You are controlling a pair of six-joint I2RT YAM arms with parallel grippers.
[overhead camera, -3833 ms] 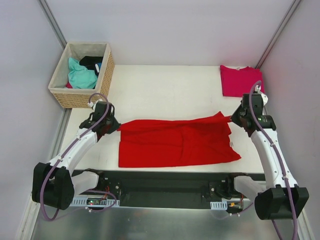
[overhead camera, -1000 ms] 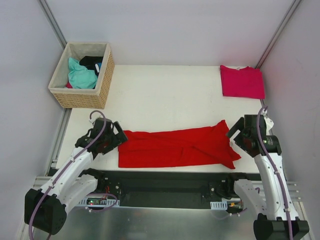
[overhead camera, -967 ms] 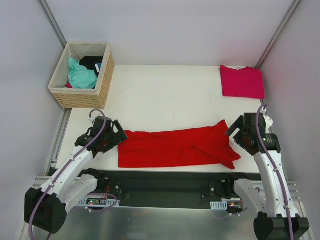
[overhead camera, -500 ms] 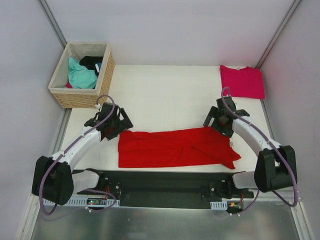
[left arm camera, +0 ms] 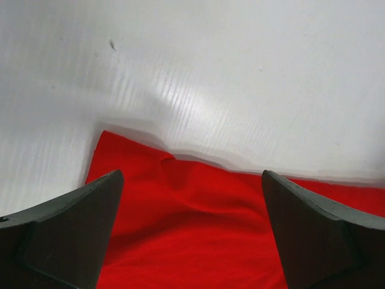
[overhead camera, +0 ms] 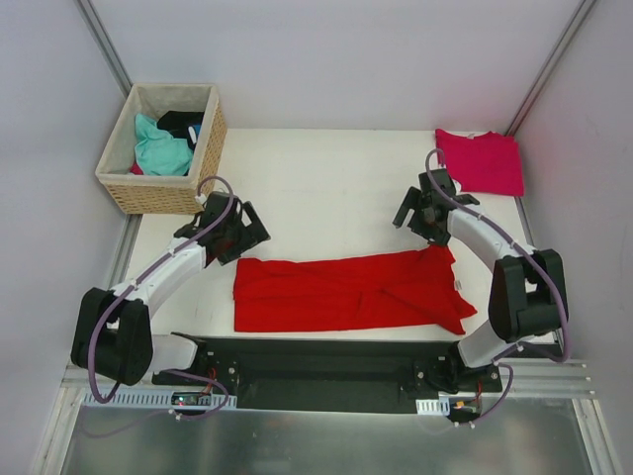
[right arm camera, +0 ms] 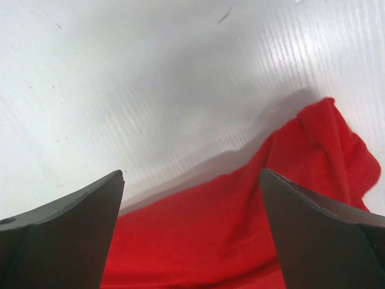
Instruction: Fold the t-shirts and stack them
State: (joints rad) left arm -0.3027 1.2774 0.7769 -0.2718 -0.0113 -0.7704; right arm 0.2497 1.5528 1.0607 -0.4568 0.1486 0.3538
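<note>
We are hovering our left tool [overhead camera: 247, 226] and right tool [overhead camera: 413, 213], both spread wide and empty, over the far edge of the red t-shirt [overhead camera: 346, 292], on the table [overhead camera: 326, 188].

A white worktop [overhead camera: 326, 188] fills the middle of a small enclosure. A woven wicker basket [overhead camera: 158, 195] stands at its far left corner. Behind the basket rises a plain pale-grey back wall [overhead camera: 326, 59]. A side wall [overhead camera: 45, 148] of the same grey is close on the basket's left, and the opposite wall [overhead camera: 588, 168] is far to its right, across the worktop. Two slanted metal struts mark the corners, one [overhead camera: 104, 45] just behind the basket, the other [overhead camera: 554, 64] well to its right. Nearer the camera than the basket, a black rail [overhead camera: 326, 361] edges the worktop, then a brushed metal plate [overhead camera: 326, 440]. The light is soft and even. Up close, the worktop shows fine ribbing, pale glare and a few dark specks [left arm camera: 112, 44].
</note>
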